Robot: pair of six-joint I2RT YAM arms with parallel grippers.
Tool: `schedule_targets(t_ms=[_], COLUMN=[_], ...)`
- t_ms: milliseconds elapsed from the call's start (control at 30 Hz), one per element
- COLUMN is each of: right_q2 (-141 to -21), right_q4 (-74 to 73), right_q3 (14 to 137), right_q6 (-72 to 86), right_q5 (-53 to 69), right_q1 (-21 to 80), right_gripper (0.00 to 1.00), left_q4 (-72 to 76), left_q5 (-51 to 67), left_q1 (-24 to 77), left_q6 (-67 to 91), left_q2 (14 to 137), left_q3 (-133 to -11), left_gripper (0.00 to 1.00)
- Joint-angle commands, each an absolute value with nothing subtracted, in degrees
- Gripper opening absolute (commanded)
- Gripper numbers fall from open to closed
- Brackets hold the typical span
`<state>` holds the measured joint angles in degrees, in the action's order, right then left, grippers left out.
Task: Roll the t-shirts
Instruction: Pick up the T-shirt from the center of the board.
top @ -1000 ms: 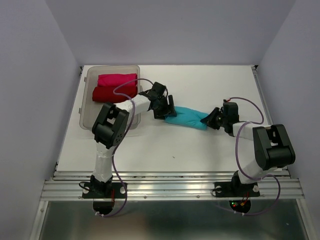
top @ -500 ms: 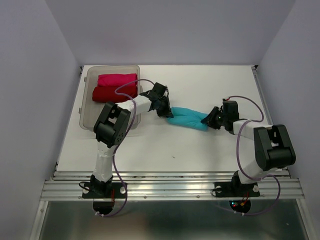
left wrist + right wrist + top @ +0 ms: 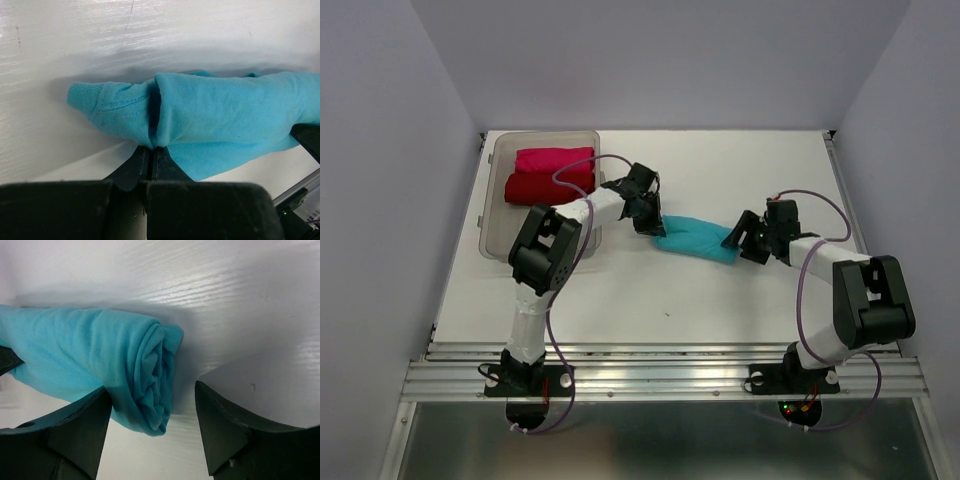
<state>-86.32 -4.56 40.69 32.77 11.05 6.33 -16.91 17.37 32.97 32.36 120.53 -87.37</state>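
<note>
On the bench (image 3: 720,300), near the tub (image 3: 492,215), the turquoise t-shirt (image 3: 695,238) lies rolled, one end pinched in the clenched left fingers (image 3: 135,167), the right fingers (image 3: 225,415) released about the other, so rolling looks done and a careful lift into the tub seems next.

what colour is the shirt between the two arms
The shirt is turquoise blue, clearest in the right wrist view.

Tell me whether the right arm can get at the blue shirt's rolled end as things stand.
Probably yes. The right gripper stands open, the rolled end of the blue shirt between its fingers and nothing in the way; the left gripper pinches the other end.
</note>
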Motion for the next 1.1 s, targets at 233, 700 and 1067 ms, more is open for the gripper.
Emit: schedule_targets(t_ms=[233,700,1067], right_q2=[-95.1,-81.7,-80.1], right_q4=[4.3,-5.7,-11.1], right_q3=[40.6,46.5,59.8], right_q6=[35.8,34.6,35.1], right_q5=[20.4,17.7,15.6], right_q1=[5.9,5.9,13.9], right_gripper=[0.10,0.01,0.01], left_q4=[-19.9,-26.2,-33.8], left_q5=[16.4,12.4,6.0], left_q1=[33.1,33.0,29.4], left_q6=[29.3,28.2,26.5], left_q2=[120.7,112.2,101.3], left_q3=[-90.5,-95.7,-101.0], left_gripper=[0.00,0.00,0.00])
